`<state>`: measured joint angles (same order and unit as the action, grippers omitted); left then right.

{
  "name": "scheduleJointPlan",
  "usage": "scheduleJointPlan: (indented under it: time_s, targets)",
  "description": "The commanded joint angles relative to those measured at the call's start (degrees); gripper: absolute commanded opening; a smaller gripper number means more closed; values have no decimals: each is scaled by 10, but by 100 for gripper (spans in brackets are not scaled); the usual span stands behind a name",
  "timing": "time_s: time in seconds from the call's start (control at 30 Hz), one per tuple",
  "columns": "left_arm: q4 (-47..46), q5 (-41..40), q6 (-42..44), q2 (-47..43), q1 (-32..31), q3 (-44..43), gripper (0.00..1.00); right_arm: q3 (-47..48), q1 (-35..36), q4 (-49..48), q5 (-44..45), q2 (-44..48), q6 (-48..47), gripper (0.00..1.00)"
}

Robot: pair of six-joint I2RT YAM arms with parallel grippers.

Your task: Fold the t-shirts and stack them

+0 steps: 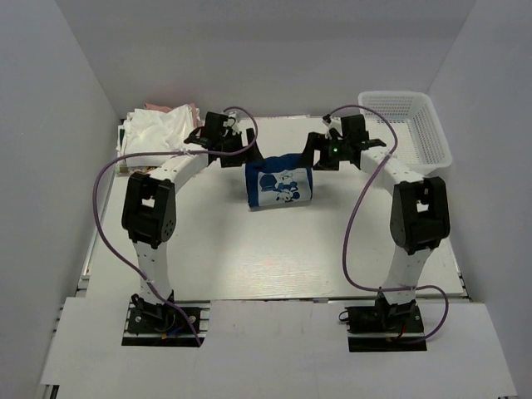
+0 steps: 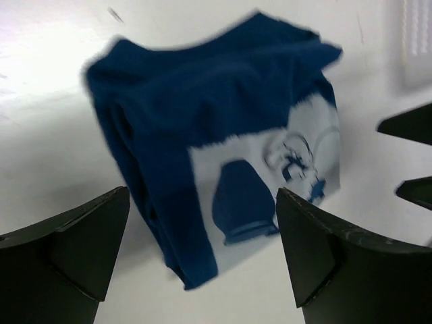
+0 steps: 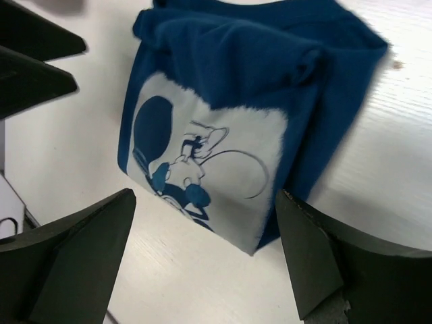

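Observation:
A navy t-shirt (image 1: 279, 184) with a white and light-blue cartoon print lies folded into a small rectangle in the middle of the table. My left gripper (image 1: 243, 148) hovers just past its back left corner, my right gripper (image 1: 318, 152) just past its back right corner. Both stand open and hold nothing. In the left wrist view the navy shirt (image 2: 202, 115) lies beyond the spread fingers (image 2: 74, 250). The right wrist view shows the same navy shirt (image 3: 236, 88) between and beyond that gripper's fingers (image 3: 324, 256). White and pink t-shirts (image 1: 160, 126) lie piled at the back left.
A white mesh basket (image 1: 407, 125) stands at the back right corner. White walls close the table in on the left, right and back. Purple cables loop beside each arm.

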<state>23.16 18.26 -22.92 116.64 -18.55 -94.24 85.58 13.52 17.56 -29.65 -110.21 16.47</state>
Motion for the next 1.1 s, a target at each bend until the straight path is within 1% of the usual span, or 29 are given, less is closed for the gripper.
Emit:
scheduleJointPlan:
  time_s: [0.0,0.03,0.07,0.13,0.2,0.23,0.27,0.37,0.4,0.47,0.5,0.53,0.57,0.6,0.63,0.67,0.7,0.73,0.77,0.8,0.87,0.9,0.93,1.0,1.03,1.07]
  targets:
    - [-41,88,-6,-44,-10,51,99,-81,20,-51,1,53,-36,90]
    - [-57,105,-14,-44,-17,76,99,-90,24,-82,-1,63,-34,90]
    - [-98,133,-23,-44,-18,89,99,-96,31,-92,-5,65,-25,90]
    - [-127,143,-41,-44,-34,113,99,-109,34,-117,-38,55,-9,90]
    - [-133,156,-42,-29,-39,113,99,-120,45,-168,-62,46,19,90]
    - [-133,156,-42,-16,-40,113,99,-129,49,-193,-59,35,36,90]
    - [-133,151,-42,-10,-45,113,99,-139,50,-245,-59,31,44,90]
    - [-123,143,-42,-2,-45,126,99,-172,55,-268,-60,11,76,90]
    - [-116,136,-42,-2,-45,131,99,-209,56,-270,-55,10,79,90]
    - [-116,136,-36,-2,-45,164,99,-240,56,-278,-45,21,85,90]
    - [-116,130,-36,-11,-45,178,99,-295,56,-284,-44,25,88,90]
    - [-116,130,-31,-20,-50,211,99,-315,56,-294,-48,29,100,90]
    - [-111,130,-31,-26,-50,227,99,-373,58,-299,-53,45,103,90]
    - [-104,130,-26,-26,-50,242,99,-391,62,-309,-53,49,110,90]
    - [-99,130,-26,-51,-56,280,99,-410,65,-314,-53,64,113,90]
    - [-99,130,-26,-67,-62,303,99,-460,73,-314,-53,82,118,90]
    - [-99,125,-33,-88,-62,354,99,-474,77,-310,-52,93,117,90]
    - [-104,115,-38,-111,-69,379,99,-487,80,-304,-49,120,119,90]
    - [-104,109,-38,-163,-76,399,99,-507,88,-297,-48,133,111,90]
    - [-104,104,-46,-190,-76,430,99,-516,98,-276,-36,181,109,90]
    - [-87,81,-52,-238,-90,438,99,-514,110,-236,-18,213,89,90]
    - [-80,74,-52,-277,-90,443,99,-510,119,-206,-10,266,86,90]
    - [-74,54,-52,-293,-90,443,99,-492,126,-185,6,282,81,90]
    - [-48,17,-52,-312,-90,420,99,-477,128,-152,34,318,60,90]
    - [-39,-23,-52,-317,-90,411,99,-454,129,-147,55,341,52,90]
    - [-31,-43,-52,-317,-90,403,99,-446,128,-146,68,351,49,90]
